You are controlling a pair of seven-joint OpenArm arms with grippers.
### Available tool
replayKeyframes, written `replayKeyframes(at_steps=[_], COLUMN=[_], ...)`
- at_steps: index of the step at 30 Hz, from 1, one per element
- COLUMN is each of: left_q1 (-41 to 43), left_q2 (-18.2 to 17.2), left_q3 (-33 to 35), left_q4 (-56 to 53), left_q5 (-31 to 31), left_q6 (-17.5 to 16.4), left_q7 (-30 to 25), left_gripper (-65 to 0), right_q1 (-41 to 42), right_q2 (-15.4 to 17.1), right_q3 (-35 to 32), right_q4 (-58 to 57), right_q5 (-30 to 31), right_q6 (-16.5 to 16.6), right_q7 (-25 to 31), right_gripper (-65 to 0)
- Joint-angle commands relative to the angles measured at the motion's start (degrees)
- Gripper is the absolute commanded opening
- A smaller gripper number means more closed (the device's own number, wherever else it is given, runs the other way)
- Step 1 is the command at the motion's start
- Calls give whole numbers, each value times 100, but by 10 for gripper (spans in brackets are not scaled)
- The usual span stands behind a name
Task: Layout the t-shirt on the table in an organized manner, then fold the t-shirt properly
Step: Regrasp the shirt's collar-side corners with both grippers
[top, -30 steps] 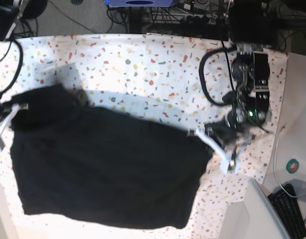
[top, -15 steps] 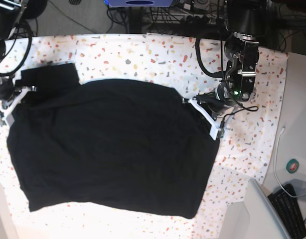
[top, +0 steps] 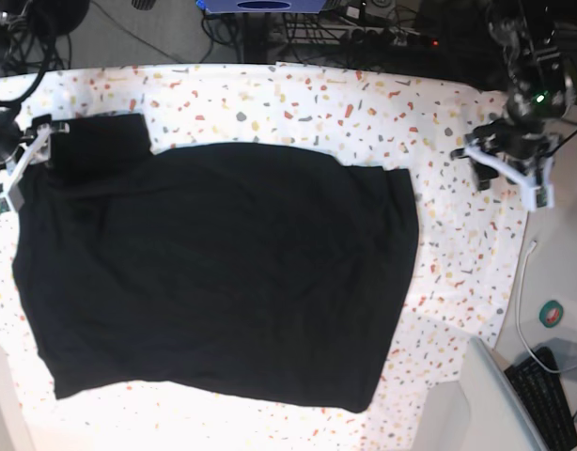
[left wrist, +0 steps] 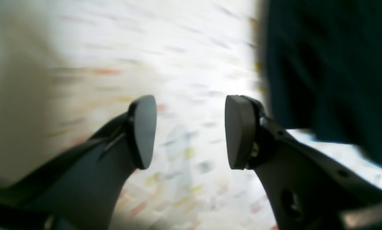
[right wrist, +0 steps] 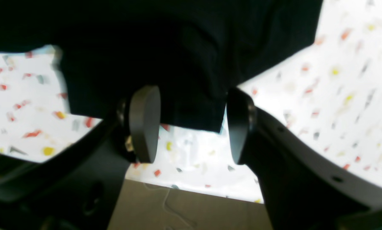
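Broadly, the table (top: pixel 298 103), covered in white speckled with red, orange, yellow and grey flecks, fills most of the base view. Spread flat across it lies the t-shirt (top: pixel 213 282), black and matte, with one sleeve (top: pixel 99 146) projecting at the shirt's upper left corner in that view. The left gripper (top: pixel 507 173) sits well apart from the shirt's right edge, over bare table; its jaws stand apart with nothing between them, as the left wrist view (left wrist: pixel 191 132) confirms, though that view is blurred. The right gripper (top: pixel 16 169) is at the sleeve end of the shirt. In the right wrist view (right wrist: pixel 192 124) its jaws are parted, the black cloth edge hanging between them without being pinched.
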Motion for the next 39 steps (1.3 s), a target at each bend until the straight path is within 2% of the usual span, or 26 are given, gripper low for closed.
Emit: replayKeyframes(at_steps=[1, 4, 6, 8, 9, 11, 13, 16, 18, 19, 21, 23, 27, 28, 29, 34, 39], left_q1=[-46, -240, -583, -776, -785, -750, -670, -583, -618, -662, -688, -706, -838, -873, -899, -1022, -1189], left_q2=[66, 189, 198, 207, 207, 224, 427, 963, 1095, 1095, 980, 945, 928, 936, 936, 936, 945], left_q3=[-49, 259, 733, 1208, 1454, 1709, 1569, 505, -67, -137, -128, -111, -172, -181, -190, -278, -295], left_q4=[331, 472, 314, 217, 235, 208, -12, -574, -935, -1084, -1277, -1418, -1620, -1708, -1814, -2253, -2834], left_q5=[-87, -87, -43, -78, -78, -87, -87, -87, -87, -87, -87, -87, -87, -87, -87, -87, -87], left_q6=[-79, -79, -79, -79, -79, -79, -79, -79, -97, -123, -405, -862, -1284, -1293, -1293, -1284, -1293], left_q7=[-134, -143, -143, -134, -134, -134, -134, -169, -169, -169, -169, -169, -169, -169, -178, -248, -811], left_gripper=[-323, -351, -459, -627, -650, -650, -650, -650, -650, -650, -650, -650, -357, -313, -293, -293, -295], right_q1=[-29, -21, 58, 50, 23, -100, -153, -337, -381, -407, -416, -407, -346, -320, -302, -284, -293], right_q2=[79, 79, 0, -80, -88, -150, -194, -203, -203, -203, -194, -194, -194, -194, -194, -167, -159], right_q3=[13, -13, -22, 30, 30, 30, 39, 22, 22, 30, 30, 22, -13, -13, -13, 22, 30], right_q4=[220, 202, 62, 9, 9, 9, 0, -9, -9, -9, -9, -79, -228, -281, -351, -527, -536], right_q5=[59, 51, 51, 51, 51, 51, 51, 51, 51, 51, 51, 51, 51, 51, 51, 51, 51], right_q6=[20, 20, 20, 20, 20, 20, 20, 20, 20, 20, 29, 38, 38, 38, 38, 46, 46], right_q7=[181, 498, 551, 568, 568, 621, 682, 937, 1017, 1043, 1043, 1043, 1052, 1052, 1052, 1052, 1061], right_gripper=[-332, -333, -380, -456, -488, -518, -528, -525, -524, -524, -524, -524, -524, -524, -524, -524, -524])
